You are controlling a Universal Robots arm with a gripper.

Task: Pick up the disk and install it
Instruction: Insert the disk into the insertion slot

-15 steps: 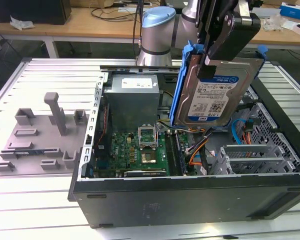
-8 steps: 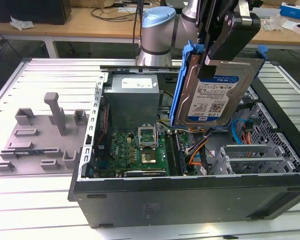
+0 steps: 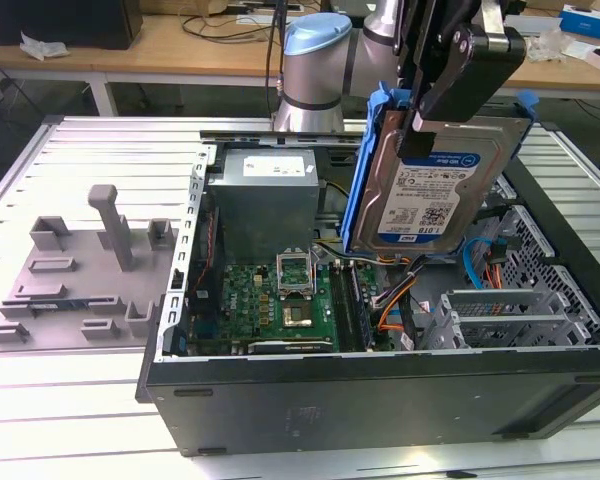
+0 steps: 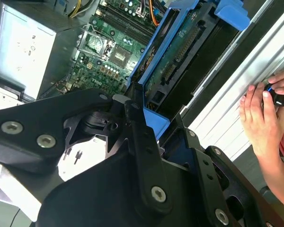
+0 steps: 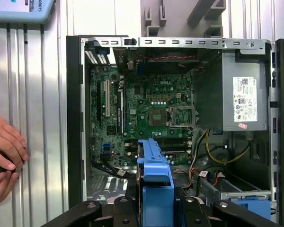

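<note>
The disk (image 3: 435,190), a silver hard drive with a white-and-blue label in a blue carrier rail, hangs on edge, tilted, above the right half of the open computer case (image 3: 380,400). My gripper (image 3: 435,105) is shut on its upper edge, black fingers on both faces. The second wrist view looks along the disk (image 4: 180,52), showing its green circuit-board underside and blue rail, with my gripper (image 4: 142,127) clamped on its near end. The first wrist view has the disk's blue rail (image 5: 154,175) edge-on between the black fingers (image 5: 123,210), over the case's interior.
Inside the case lie the green motherboard (image 3: 280,290), a grey power supply (image 3: 265,195), loose cables (image 3: 395,300) and a metal drive bay (image 3: 500,310). A grey fixture (image 3: 80,270) stands at the exterior view's left. A person's hand (image 4: 260,113) rests on the ribbed table beside the case.
</note>
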